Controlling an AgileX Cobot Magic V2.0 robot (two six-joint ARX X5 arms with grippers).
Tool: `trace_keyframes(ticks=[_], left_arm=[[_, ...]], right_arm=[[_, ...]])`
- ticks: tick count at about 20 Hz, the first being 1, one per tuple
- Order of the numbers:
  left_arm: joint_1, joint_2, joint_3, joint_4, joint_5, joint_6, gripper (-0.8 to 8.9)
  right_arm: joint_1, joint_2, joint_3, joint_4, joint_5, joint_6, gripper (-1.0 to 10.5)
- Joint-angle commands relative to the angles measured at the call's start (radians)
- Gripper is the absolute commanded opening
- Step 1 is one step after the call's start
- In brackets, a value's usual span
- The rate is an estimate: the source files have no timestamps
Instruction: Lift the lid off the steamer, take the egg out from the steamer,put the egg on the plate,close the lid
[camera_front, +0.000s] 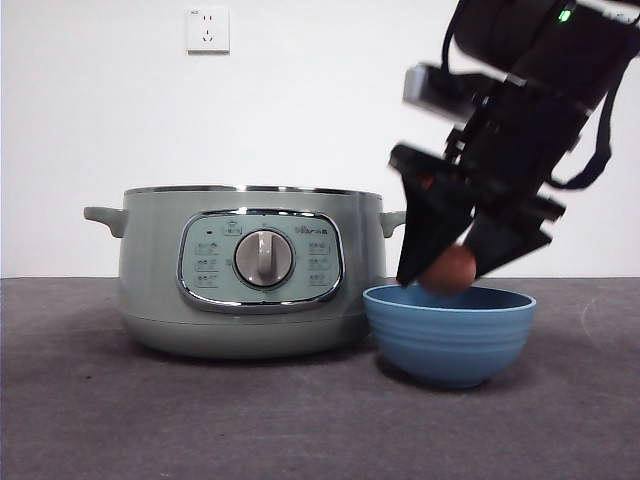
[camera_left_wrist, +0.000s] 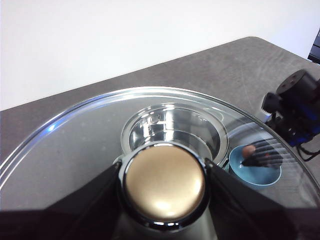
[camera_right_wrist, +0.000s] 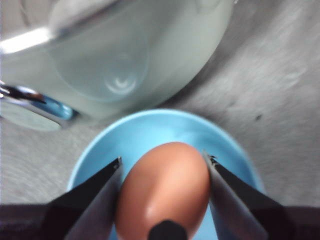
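The steamer (camera_front: 250, 270) stands at the left of the front view, pale green, with 2 small side handles and a chrome-framed panel around a silver dial (camera_front: 264, 259); its top is uncovered there, and the left wrist view looks down through glass into its shiny metal pot (camera_left_wrist: 172, 131), where nothing can be made out inside; the lid (camera_left_wrist: 100, 145) is held up above the steamer, out of the front view, with the left gripper (camera_left_wrist: 164, 182) clenched on its round knob (camera_left_wrist: 164, 181), 1 black jaw on either side; just right of the steamer, close beside it, sits the plate (camera_front: 450, 333), a deep blue ribbed bowl; the egg (camera_front: 448, 270), reddish-brown, hangs just above the bowl's rim, not yet resting inside; the right gripper (camera_front: 450, 262) grasps the egg between its 2 jaws, and the right wrist view shows the egg (camera_right_wrist: 164, 190) pinched over the blue bowl (camera_right_wrist: 150, 130); that arm comes in big and dark from the upper right, tilted down and leftward toward the bowl; the table (camera_front: 90, 410) is dark grey and speckled; behind it is a plain white wall with 1 socket (camera_front: 208, 29) high on the left.
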Motion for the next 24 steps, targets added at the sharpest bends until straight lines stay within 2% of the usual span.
trace_keyframes(ticks=[1, 10, 11, 13, 14, 21, 24], left_arm=[[-0.003, -0.011, 0.018, 0.043, -0.001, 0.004, -0.08], [-0.003, -0.011, 0.018, 0.037, -0.001, 0.005, -0.08], [-0.003, -0.011, 0.018, 0.03, -0.001, 0.005, -0.09], [-0.003, -0.011, 0.018, 0.021, -0.001, 0.005, -0.09], [-0.003, -0.011, 0.018, 0.02, -0.001, 0.005, -0.09], [-0.003, -0.011, 0.018, 0.021, 0.0, 0.005, -0.09], [-0.003, -0.011, 0.018, 0.022, 0.002, 0.005, -0.09]], right_arm=[[0.016, 0.048, -0.009, 0.01, -0.002, 0.004, -0.1], [0.038, 0.134, -0.009, 0.031, -0.001, -0.002, 0.1], [0.038, 0.134, -0.009, 0.031, -0.001, -0.002, 0.7], [0.039, 0.134, -0.009, 0.028, -0.001, -0.002, 3.6], [0.042, 0.134, -0.009, 0.025, -0.001, -0.002, 4.5], [0.058, 0.125, -0.009, 0.026, -0.001, -0.002, 4.7], [0.058, 0.051, -0.005, 0.018, 0.003, -0.001, 4.7]])
